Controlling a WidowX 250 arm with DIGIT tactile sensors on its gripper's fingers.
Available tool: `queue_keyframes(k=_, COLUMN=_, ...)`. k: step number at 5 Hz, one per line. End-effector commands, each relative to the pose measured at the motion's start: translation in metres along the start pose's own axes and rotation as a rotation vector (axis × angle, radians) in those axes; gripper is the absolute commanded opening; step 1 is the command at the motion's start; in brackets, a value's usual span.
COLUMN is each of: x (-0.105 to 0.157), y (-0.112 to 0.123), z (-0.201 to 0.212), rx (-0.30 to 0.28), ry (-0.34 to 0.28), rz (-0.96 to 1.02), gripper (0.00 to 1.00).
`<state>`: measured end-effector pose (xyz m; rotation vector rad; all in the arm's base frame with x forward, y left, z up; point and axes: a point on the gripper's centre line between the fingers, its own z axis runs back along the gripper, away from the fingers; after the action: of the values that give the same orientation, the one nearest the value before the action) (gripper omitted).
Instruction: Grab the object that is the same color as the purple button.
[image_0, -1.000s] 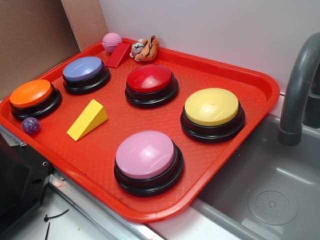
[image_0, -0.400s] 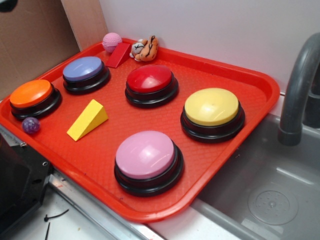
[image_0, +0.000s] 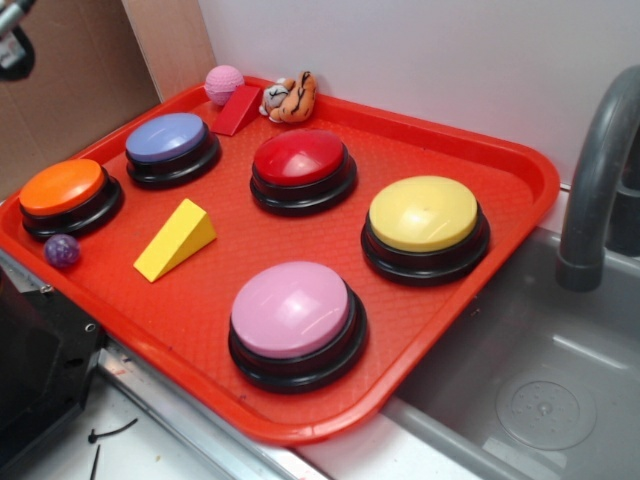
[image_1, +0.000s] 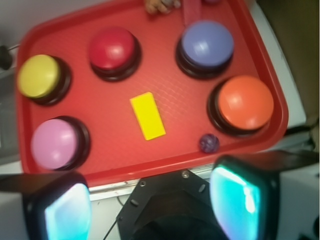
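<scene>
The object, a small glittery purple ball (image_0: 61, 250), lies on the red tray (image_0: 500, 160) at its near left corner, just in front of the orange button (image_0: 65, 190). The wrist view shows this ball (image_1: 209, 143) below the orange button (image_1: 245, 102). The purple button (image_0: 168, 140), a periwinkle dome on a black base, sits behind the orange one. My gripper (image_1: 152, 205) hangs high above the tray's near edge, open, with nothing between its fingers. Only a bit of the arm (image_0: 12, 45) shows in the exterior view, at the top left corner.
Red (image_0: 302, 160), yellow (image_0: 424, 215) and pink-lilac (image_0: 292, 310) buttons stand on the tray with a yellow wedge (image_0: 176, 238). A pink ball (image_0: 224, 82), red wedge (image_0: 238, 108) and tiger toy (image_0: 290, 98) line the back. A sink (image_0: 540, 400) and faucet (image_0: 600, 170) lie right.
The arm has come into the exterior view's top left corner and dropped a little lower. Nothing on the tray has moved.
</scene>
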<state>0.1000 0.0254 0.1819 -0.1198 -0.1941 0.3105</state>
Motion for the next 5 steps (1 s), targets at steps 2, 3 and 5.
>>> queue_keyframes(k=2, x=-0.003, y=0.037, z=-0.071, rx=0.114, ry=-0.102, rz=0.17, gripper=1.0)
queue_keyframes(k=3, x=-0.006, y=0.046, z=-0.092, rx=0.142, ry=-0.114, rz=0.154, gripper=1.0)
queue_keyframes(k=5, x=-0.005, y=0.063, z=-0.126, rx=0.225, ry=-0.079, rz=0.178, gripper=1.0)
